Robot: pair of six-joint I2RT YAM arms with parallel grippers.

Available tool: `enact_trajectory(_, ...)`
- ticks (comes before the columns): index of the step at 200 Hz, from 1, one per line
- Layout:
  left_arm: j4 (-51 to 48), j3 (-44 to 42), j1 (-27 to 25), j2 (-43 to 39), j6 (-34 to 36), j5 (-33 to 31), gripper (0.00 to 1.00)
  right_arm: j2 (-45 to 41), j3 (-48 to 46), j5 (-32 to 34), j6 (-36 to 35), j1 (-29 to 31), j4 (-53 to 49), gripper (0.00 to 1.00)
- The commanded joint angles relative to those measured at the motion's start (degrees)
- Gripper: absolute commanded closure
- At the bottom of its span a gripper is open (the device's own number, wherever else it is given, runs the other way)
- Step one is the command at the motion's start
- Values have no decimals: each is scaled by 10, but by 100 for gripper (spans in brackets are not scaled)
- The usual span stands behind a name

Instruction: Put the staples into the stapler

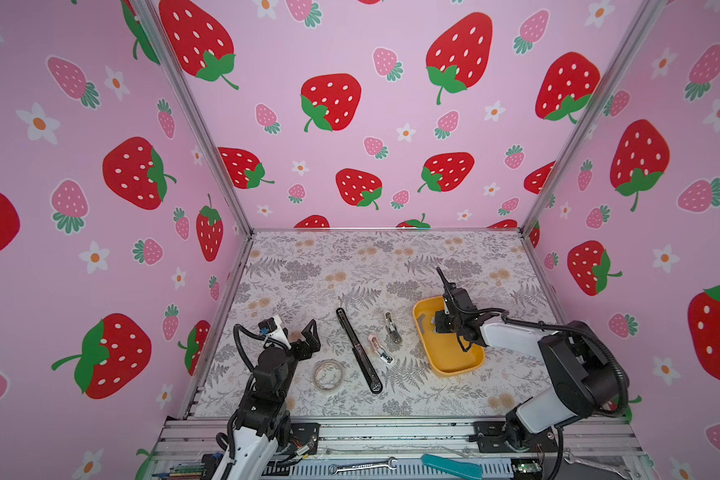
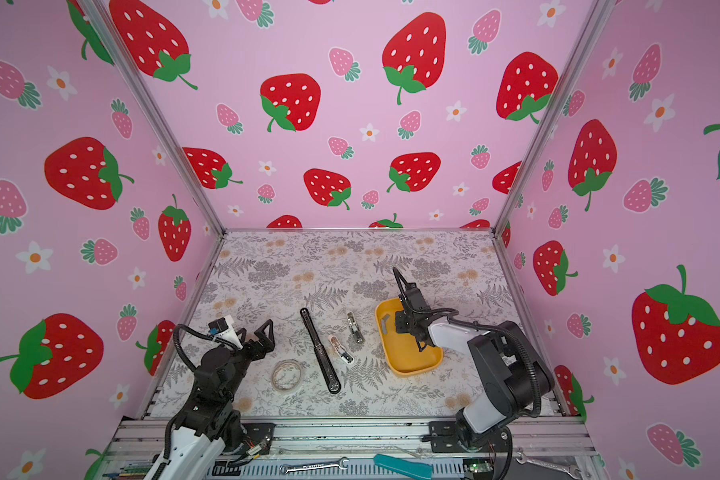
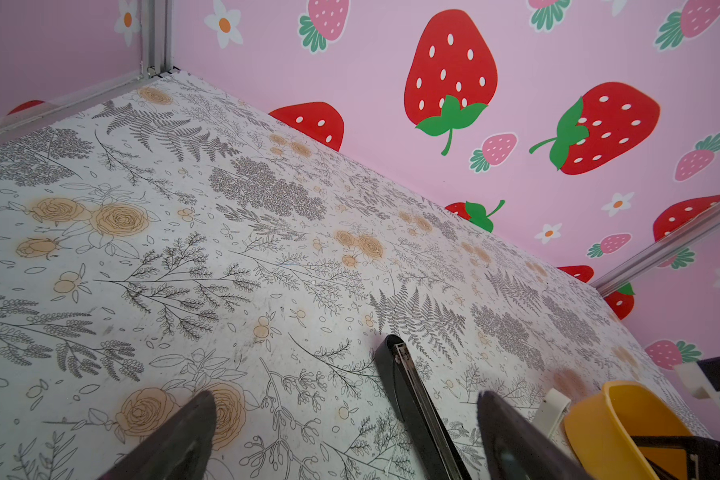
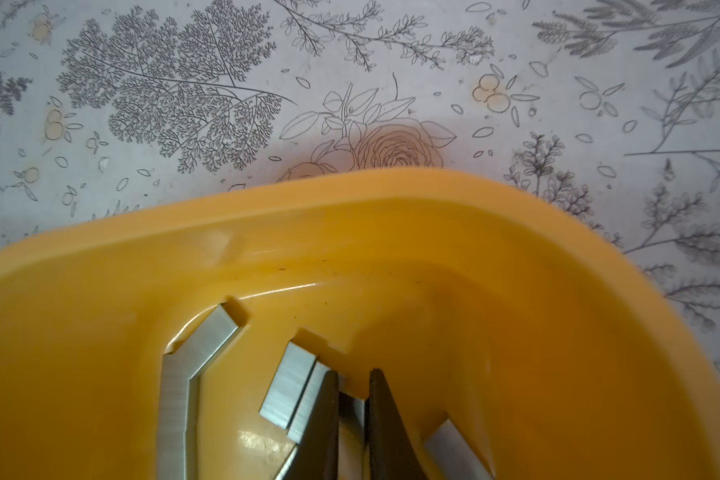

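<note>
Over the left part of the table, my left gripper hangs spread and empty, short of the opened black stapler. In the yellow tray, my right gripper is pressed together on a staple strip. The pinch looks narrow, so I judge the strip could twist, snap or slip on lifting, or drag the neighbouring strip along.
</note>
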Motion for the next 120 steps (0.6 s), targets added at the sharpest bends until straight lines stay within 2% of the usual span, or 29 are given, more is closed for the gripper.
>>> enact_trajectory(1,6,-4,-3,-5,4,-9,1,5,-6,2,11,1,-15,91)
enact_trajectory(18,6,-4,-3,-4,4,-9,1,2,-9,2,12,1,-15,90)
enact_trajectory(75,6,-4,-3,-4,5,-10,1,-18,-15,19,14,1,-23,75)
enact_trajectory(120,5,-4,-2,-4,3,-12,1,-28,-16,30,10,1,-29,73)
